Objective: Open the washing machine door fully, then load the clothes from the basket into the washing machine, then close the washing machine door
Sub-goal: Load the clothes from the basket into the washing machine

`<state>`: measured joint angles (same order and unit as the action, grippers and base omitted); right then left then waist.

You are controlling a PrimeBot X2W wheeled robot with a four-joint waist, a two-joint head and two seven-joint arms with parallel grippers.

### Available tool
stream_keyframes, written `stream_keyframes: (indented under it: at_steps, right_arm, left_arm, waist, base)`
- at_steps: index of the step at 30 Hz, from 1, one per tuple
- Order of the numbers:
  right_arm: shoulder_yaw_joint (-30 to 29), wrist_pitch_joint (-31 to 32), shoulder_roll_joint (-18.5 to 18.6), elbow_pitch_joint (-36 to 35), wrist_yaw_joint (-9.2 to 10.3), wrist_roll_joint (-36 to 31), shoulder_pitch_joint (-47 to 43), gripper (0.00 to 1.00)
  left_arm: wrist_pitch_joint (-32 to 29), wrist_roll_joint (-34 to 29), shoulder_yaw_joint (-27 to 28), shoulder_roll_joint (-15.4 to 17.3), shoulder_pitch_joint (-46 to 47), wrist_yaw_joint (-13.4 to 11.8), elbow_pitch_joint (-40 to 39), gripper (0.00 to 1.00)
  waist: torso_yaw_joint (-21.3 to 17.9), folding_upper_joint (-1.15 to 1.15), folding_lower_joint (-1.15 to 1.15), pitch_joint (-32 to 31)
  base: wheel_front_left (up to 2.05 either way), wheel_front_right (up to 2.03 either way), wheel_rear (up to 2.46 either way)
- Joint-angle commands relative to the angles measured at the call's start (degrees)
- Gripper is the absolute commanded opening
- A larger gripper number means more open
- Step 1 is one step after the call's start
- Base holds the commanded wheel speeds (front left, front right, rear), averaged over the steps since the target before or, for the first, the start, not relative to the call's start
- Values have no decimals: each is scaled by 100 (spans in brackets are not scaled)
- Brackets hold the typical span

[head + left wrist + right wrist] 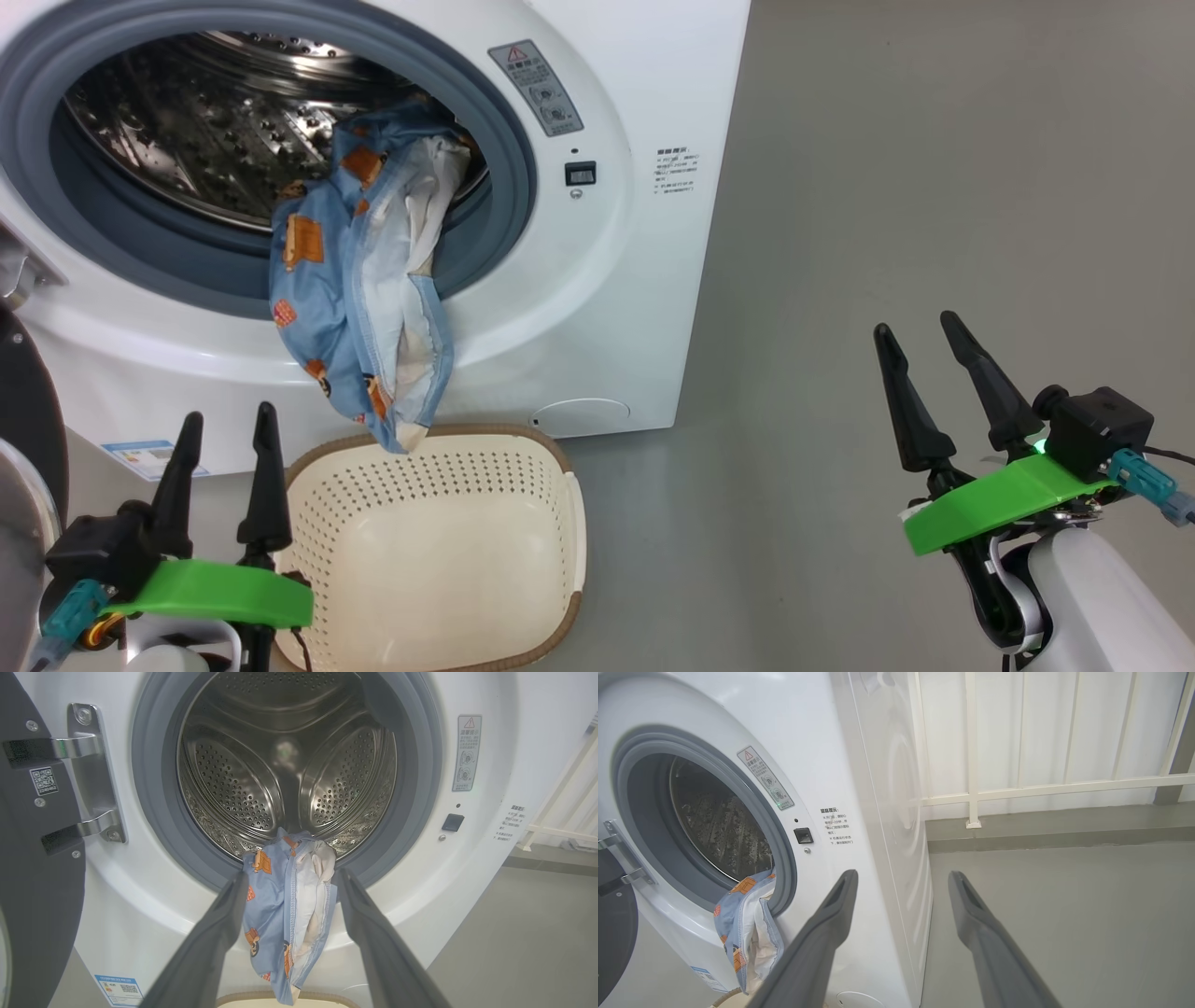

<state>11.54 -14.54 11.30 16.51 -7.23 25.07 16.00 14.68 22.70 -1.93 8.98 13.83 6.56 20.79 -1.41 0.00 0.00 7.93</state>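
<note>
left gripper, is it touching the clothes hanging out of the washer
Apart. The head view shows bare white washer front between the left gripper and the clothes.

**Lighting and picture quality.** Bright, even, diffuse indoor light in all three views; its direction cannot be told.

**Head view:** sharp throughout. The grey floor (934, 187) is uniformly lit, with only a faint, soft shadow along the base of the machine (607, 308).

**Left wrist view:** small highlights speckle the steel drum (285, 765), with a pale smear of glare at its centre. The chrome hinge (88, 746) at 9 o'clock glints. The left tool (292, 875), rising from 6 o'clock, is soft and out of focus.

**Right wrist view:** the right tool (902, 876) is likewise blurred. The glossy machine side mirrors the railing (971, 746) in ripples.

Both wrist views bow straight edges toward the borders.
</note>
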Motion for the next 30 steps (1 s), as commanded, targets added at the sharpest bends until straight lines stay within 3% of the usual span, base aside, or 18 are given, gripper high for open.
stream_keyframes:
  at_steps: [1, 16, 30]
  right_arm:
    - [128, -46, 29, -110, -25, -33, 151, 100]
    - [213, -46, 25, -127, -25, -18, 224, 100]
    - [223, -46, -107, -271, -25, -177, 502, 100]
  left_arm:
    - [31, -44, 201, 104, 120, 14, -129, 100]
    - [-15, -23, 142, 119, 229, 47, 252, 100]
    - [-374, 333, -240, 345, 1393, 87, 1800, 100]
  waist:
    - [5, 0, 0, 9]
    - [-96, 0, 0, 162]
    - [-446, 0, 0, 1142]
  base:
    - [0, 0, 0]
    - [0, 0, 0]
    - [0, 0, 0]
